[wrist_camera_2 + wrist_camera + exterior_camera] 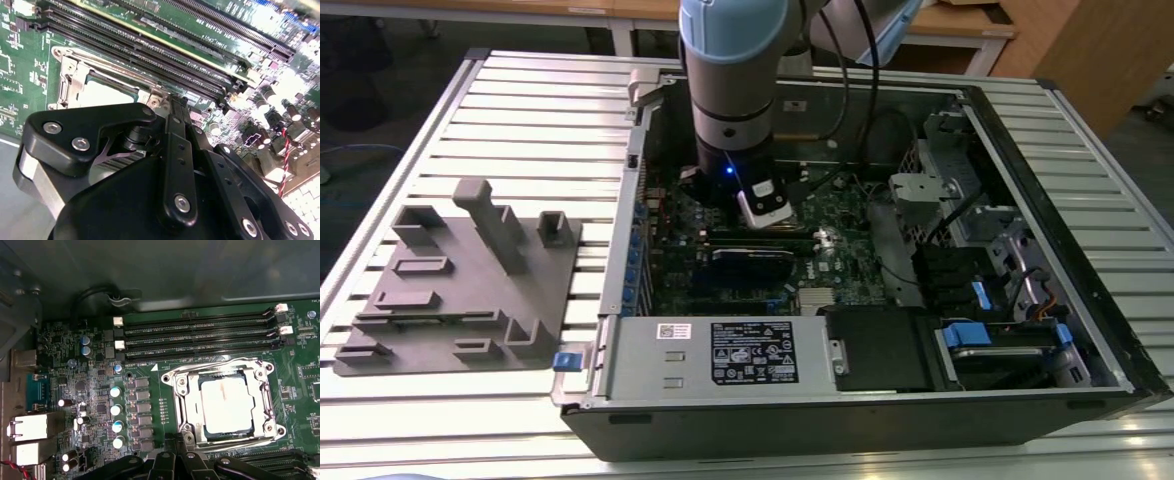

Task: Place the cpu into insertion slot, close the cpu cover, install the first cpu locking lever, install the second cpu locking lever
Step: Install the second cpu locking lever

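Observation:
The cpu (224, 405), a silvery-tan square chip, lies flat in the insertion slot (220, 374) on the green motherboard. The cpu cover (186, 402), a silver frame, is folded down around it, and the chip shows through the window. A thin wire lever (215, 364) runs along the frame's side next to the memory slots. My gripper (178, 439) is shut, its black fingertips right at the frame's corner. In the second wrist view the gripper (170, 102) meets the cover (75, 75) beside the cpu (105, 92). Whether it holds a lever I cannot tell.
The arm (734, 100) reaches down into an open computer case (1067, 200) lying on a slatted table. Long black memory slots (200, 332) flank the socket. Capacitors (116, 410) stand beside it. A silver-grey power supply (754, 352) sits at the case's front. A grey fixture block (454, 290) lies at the exterior view's left.

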You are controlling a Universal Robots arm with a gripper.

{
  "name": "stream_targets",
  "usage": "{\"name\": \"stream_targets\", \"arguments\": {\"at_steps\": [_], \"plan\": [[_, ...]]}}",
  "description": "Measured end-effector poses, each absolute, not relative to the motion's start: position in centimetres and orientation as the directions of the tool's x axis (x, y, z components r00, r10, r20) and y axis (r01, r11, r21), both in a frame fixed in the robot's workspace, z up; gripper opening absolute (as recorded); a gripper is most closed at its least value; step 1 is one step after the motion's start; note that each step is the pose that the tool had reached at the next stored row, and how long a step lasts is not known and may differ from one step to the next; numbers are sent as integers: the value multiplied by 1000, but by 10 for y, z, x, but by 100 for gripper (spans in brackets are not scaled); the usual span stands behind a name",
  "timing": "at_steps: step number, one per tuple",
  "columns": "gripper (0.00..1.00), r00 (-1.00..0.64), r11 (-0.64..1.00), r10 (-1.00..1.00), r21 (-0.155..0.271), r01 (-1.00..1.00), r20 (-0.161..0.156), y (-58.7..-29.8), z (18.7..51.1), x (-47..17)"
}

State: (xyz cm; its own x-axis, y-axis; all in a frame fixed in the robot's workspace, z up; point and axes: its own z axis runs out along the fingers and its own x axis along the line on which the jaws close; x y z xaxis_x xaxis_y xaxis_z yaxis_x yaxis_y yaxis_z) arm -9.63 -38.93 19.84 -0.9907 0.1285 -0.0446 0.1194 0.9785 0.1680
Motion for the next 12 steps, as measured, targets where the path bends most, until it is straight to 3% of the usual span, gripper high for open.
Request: {"name": "stream_targets", "arguments": {"at_steps": [12], "plan": [[11, -991, 980, 129, 159, 120, -46, -389, 194, -97]]}}
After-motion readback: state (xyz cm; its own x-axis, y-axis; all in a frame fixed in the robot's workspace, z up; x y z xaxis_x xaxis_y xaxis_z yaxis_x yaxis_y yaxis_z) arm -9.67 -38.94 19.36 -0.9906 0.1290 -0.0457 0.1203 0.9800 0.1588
